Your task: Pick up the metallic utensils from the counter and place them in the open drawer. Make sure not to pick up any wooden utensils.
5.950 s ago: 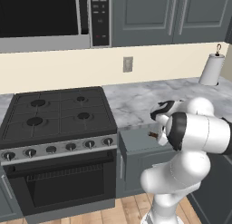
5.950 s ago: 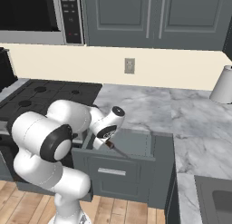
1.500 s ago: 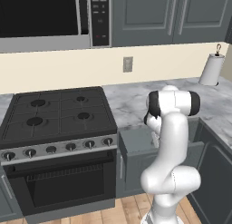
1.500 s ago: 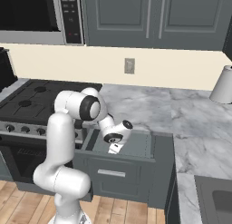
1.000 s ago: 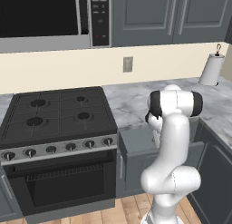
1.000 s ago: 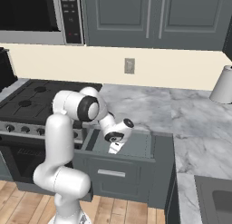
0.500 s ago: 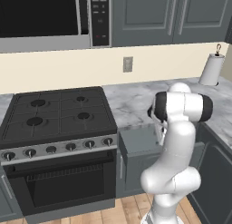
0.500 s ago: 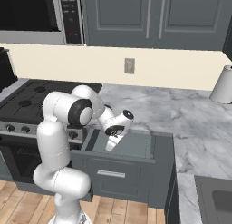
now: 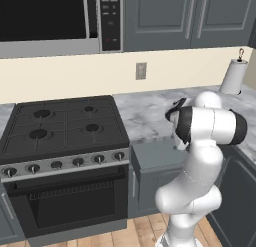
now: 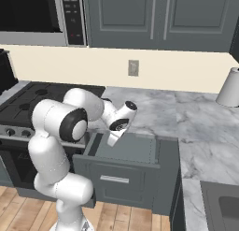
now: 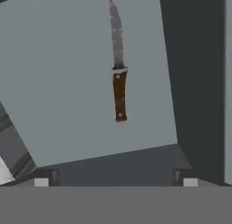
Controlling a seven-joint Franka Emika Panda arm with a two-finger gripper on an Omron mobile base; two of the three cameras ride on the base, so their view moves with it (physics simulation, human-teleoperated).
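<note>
A simulated kitchen is shown here: slate-grey cabinets, a cream wall with an outlet plate (image 9: 141, 70), a black stove (image 9: 62, 126) with a microwave (image 9: 60, 18) hung above it, and a grey-white veined marble desk (image 10: 186, 118) running off to the side. A paper towel roll (image 9: 233, 76) is parked at the far end of that desk, up against the wall.

Right beside the stove, the open drawer (image 10: 133, 150) is pulled out from under the desk, panelled front, bar handle and all. The white arm is bent over it, with the hand (image 10: 113, 139) hung just above the drawer's stove-side end and pointed down into it. In the hand view the two dark fingertips (image 11: 41, 177) are spread wide apart with nothing gripped between them.

One of the metallic utensils, the knife (image 11: 118, 64), can be seen lying flat on the drawer's grey floor, silver blade at one end and dark brown handle at the other. It's well apart from the fingertips, not touched by anything.
</note>
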